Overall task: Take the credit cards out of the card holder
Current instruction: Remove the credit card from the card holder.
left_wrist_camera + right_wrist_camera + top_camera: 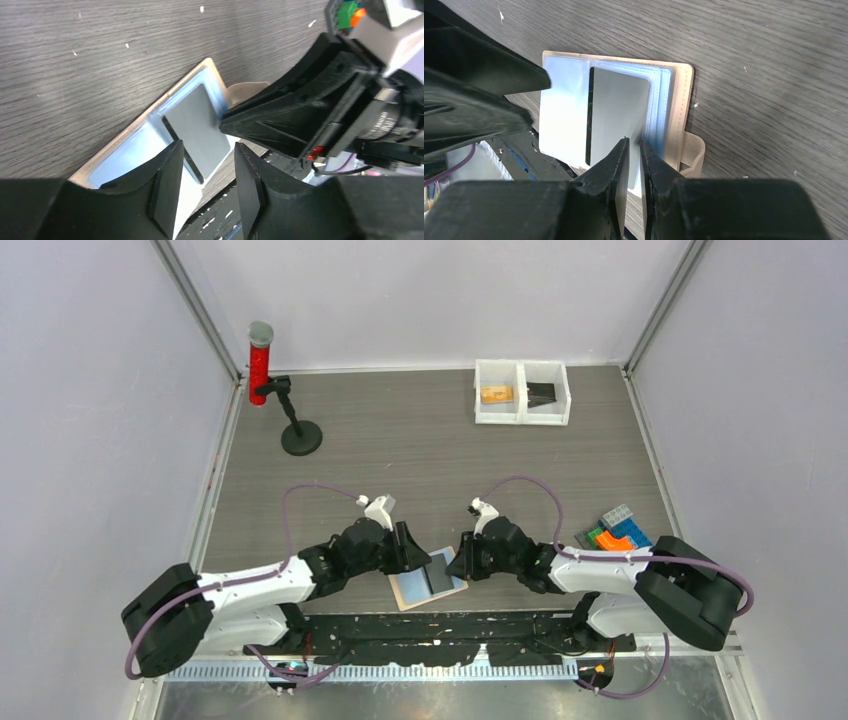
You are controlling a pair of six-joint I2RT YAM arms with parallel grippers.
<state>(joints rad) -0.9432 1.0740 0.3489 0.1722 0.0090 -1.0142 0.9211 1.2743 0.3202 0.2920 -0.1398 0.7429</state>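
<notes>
The tan card holder [408, 592] lies open at the table's near edge, between both grippers. Its glossy grey-blue pockets face up [125, 150] [561, 107], and its snap tab [691, 152] sticks out on one side. One dark grey credit card [440, 578] [197, 125] [616, 115] lies on the pockets, within the holder's edges. My left gripper [420, 552] [207, 150] is open and empty, just over the holder's left half. My right gripper [462, 562] [634, 142] has its jaws a narrow gap apart, tips straddling the card's right edge.
A white two-compartment bin [521, 415] at the back right holds an orange-tan block [496, 394] and a dark item [541, 393]. A red cylinder [260, 365] on a black stand [301, 437] is at the back left. Coloured bricks [617, 530] lie beside the right arm.
</notes>
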